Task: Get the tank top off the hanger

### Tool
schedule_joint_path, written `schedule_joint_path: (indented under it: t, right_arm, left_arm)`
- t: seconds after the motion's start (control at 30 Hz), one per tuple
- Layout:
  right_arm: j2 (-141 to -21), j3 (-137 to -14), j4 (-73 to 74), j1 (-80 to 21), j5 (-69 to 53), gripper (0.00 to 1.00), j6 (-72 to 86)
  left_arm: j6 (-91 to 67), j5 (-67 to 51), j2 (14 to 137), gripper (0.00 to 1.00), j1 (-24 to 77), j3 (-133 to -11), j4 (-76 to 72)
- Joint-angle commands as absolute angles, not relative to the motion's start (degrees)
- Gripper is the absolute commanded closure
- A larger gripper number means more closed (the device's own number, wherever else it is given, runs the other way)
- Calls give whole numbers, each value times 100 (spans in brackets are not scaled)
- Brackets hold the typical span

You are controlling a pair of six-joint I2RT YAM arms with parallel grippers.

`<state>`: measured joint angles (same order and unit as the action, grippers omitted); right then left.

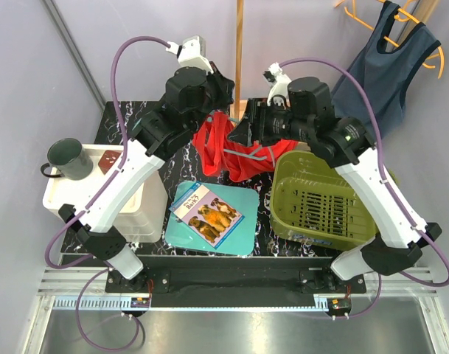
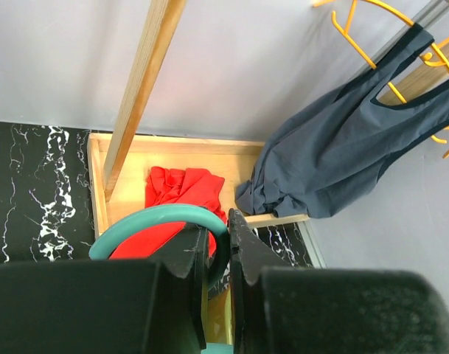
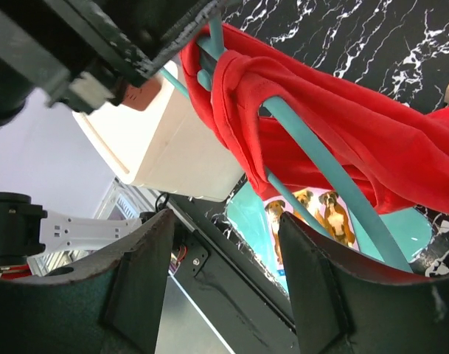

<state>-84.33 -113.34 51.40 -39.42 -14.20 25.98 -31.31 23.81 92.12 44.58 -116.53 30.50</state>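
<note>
Over a black marbled table (image 2: 32,184), lilac walls (image 1: 32,74) — left gripper (image 2: 219,232) clamps teal hanger (image 2: 150,217), right gripper (image 3: 224,228) gapes

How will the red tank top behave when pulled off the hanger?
Likely floppy: the red tank top drapes in folds over the teal hanger. Probably light, being thin cloth. It may snag, since fabric bunches around the hanger's bar.

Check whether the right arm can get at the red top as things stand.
Probably yes. The right gripper is open, the red top hangs on the hanger just ahead of it, and nothing lies between. The left gripper grips the hanger's hook, off to the side.
</note>
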Motion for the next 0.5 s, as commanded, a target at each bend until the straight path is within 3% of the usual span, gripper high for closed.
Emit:
schedule_joint_path:
  t: [0.0, 0.33, 0.47]
  right_arm:
    - [-8323, -10761, 4327, -4095, -1538, 34, 2444]
    - [-8517, -10213, 3622, -4175, -1477, 36, 2013]
    - [-8560, -10064, 3306, -4184, -1354, 43, 1872]
  left_arm:
    - [-3067, 2646, 9079, 100, 4509, -11707, 2487]
    - [-3058, 2487, 8711, 100, 4754, -11181, 2233]
    - [-3182, 2470, 8517, 100, 4808, -10864, 2145]
